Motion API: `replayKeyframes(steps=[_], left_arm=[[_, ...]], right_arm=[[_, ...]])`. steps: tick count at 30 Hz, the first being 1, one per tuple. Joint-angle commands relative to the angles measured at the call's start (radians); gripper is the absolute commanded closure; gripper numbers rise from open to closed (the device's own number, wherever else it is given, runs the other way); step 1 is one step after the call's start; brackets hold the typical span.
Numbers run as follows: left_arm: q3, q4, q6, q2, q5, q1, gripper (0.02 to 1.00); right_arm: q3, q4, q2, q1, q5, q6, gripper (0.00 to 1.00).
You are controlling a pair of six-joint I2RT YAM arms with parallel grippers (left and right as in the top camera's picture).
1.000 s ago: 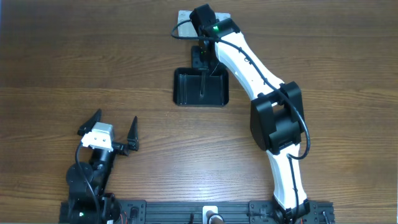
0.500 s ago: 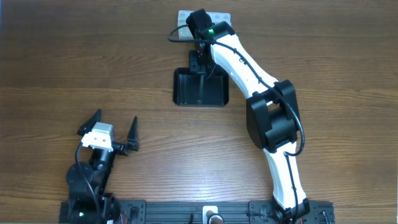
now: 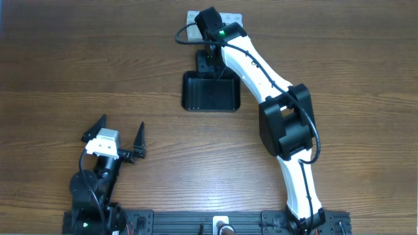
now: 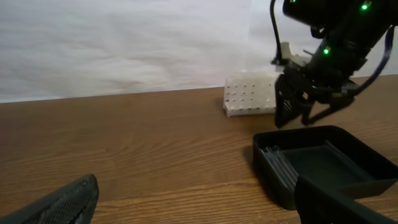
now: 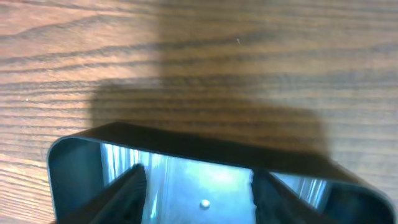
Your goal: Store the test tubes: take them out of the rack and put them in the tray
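Observation:
The black tray [image 3: 187,93] lies at the far middle of the table, with the white rack [image 3: 193,17] just behind it. My right gripper [image 3: 210,62] hangs over the tray's far edge, open, with nothing between its fingers. In the right wrist view the right gripper [image 5: 198,174] points down past the tray's wall [image 5: 186,146]. In the left wrist view a few clear test tubes [image 4: 278,165] lie along one inner side of the tray [image 4: 348,140], with the right gripper [image 4: 297,115] in front of the rack [image 4: 249,93]. My left gripper [image 3: 121,138] rests open near the front left, far from both.
Bare wooden tabletop [image 3: 339,65] stretches left and right of the tray. The right arm's white links [image 3: 261,72] run diagonally from the front edge to the tray. A pale wall [image 4: 124,43] rises behind the table's far edge.
The right arm shifted slightly to the left over the tray. The thin tube that showed below its gripper inside the tray no longer stands out there. The left arm kept still.

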Motion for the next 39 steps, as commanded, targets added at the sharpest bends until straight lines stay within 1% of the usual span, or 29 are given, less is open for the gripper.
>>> replayKeyframes(steps=[1, 4, 5, 6, 7, 9, 11, 13, 14, 15, 17, 21, 25, 29, 39], left_arm=[[-0.005, -0.001, 0.011, -0.004, 0.009, 0.005, 0.018], [-0.005, -0.002, 0.011, -0.004, 0.010, 0.005, 0.018], [-0.005, -0.002, 0.011, -0.004, 0.009, 0.005, 0.018], [-0.005, -0.002, 0.011, -0.004, 0.009, 0.005, 0.018], [-0.005, -0.002, 0.011, -0.004, 0.010, 0.005, 0.018], [-0.005, -0.002, 0.011, -0.004, 0.010, 0.005, 0.020], [-0.005, -0.002, 0.011, -0.004, 0.010, 0.005, 0.020], [-0.005, -0.001, 0.011, -0.004, 0.010, 0.005, 0.018], [-0.005, -0.001, 0.011, -0.004, 0.010, 0.005, 0.018], [-0.005, -0.001, 0.011, -0.004, 0.010, 0.005, 0.018], [-0.005, -0.002, 0.011, -0.004, 0.010, 0.005, 0.018], [-0.005, -0.002, 0.011, -0.004, 0.010, 0.005, 0.018], [-0.005, -0.002, 0.011, -0.004, 0.010, 0.005, 0.018], [-0.005, -0.002, 0.011, -0.004, 0.009, 0.005, 0.018], [-0.005, -0.002, 0.011, -0.004, 0.010, 0.005, 0.018]], right_arm=[[0.000, 0.101, -0.171, -0.071, 0.010, -0.185, 0.323], [0.000, 0.166, -0.264, -0.139, 0.010, -0.275, 0.294], [0.000, 0.179, -0.292, -0.161, 0.011, -0.308, 0.275], [0.000, 0.189, -0.323, -0.185, 0.021, -0.342, 0.231], [-0.001, 0.194, -0.352, -0.207, 0.049, -0.353, 0.200], [-0.002, 0.193, -0.406, -0.241, 0.125, -0.355, 0.185], [-0.003, 0.181, -0.457, -0.272, 0.178, -0.369, 0.167], [-0.011, 0.168, -0.505, -0.298, 0.183, -0.407, 0.051], [-0.019, 0.169, -0.524, -0.307, 0.183, -0.419, 0.047], [-0.034, 0.174, -0.547, -0.318, 0.183, -0.426, 0.014], [-0.082, 0.209, -0.595, -0.338, 0.183, -0.429, 0.007], [-0.280, 0.378, -0.735, -0.386, 0.182, -0.428, 0.007], [-0.551, 0.569, -0.913, -0.431, 0.182, -0.402, 0.009], [-0.813, 0.732, -1.091, -0.461, 0.182, -0.402, 0.009], [-1.359, 0.907, -1.568, -0.472, 0.194, -0.410, 0.007]])
